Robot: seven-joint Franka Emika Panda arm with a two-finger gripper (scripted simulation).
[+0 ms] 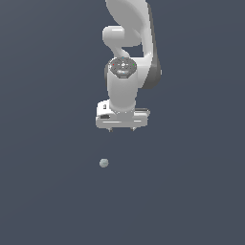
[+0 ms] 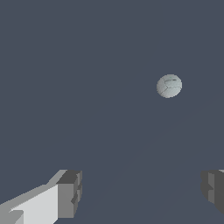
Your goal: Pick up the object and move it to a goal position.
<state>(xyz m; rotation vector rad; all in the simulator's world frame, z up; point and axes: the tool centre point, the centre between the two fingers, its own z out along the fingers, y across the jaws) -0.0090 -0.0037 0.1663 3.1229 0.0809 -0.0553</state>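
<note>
Spread jaws, marked ball (image 2: 169, 85) apart.

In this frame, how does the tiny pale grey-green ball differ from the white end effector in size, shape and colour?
Size: the tiny pale grey-green matte ball is far smaller than the white end effector.
Shape: the ball is round; the end effector is a wide block with two small fingers spread apart.
Colour: the ball is dull grey-green, while the end effector is bright white with darker fingertips.
Both sit apart, untouched, against the dark blue-grey ground.
</note>
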